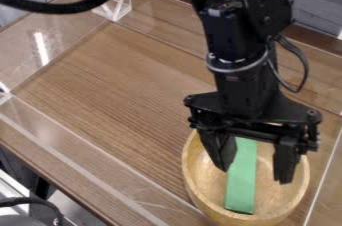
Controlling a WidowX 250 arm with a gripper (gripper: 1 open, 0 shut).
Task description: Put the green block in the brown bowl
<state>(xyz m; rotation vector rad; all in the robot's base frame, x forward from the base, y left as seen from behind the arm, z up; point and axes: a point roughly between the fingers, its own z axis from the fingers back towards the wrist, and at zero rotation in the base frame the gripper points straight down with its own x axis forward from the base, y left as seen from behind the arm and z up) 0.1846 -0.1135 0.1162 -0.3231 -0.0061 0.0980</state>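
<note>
Wooden table (114, 90) with pale grain carries everything, its wide flat top giving the bowl a steady place. Above stands the black robot arm (247, 55), lowered close so that the block need not fall far. Its gripper (246, 170) is released, fingers spread to both sides of the block. Brown bowl (198, 185) surrounds the green block (241, 182), which lies inside, as the task wants.

Bright green block (242, 182), slim and flat, lying inside the round tan brown bowl (206, 184) (thick-rimmed, that one)!
</note>
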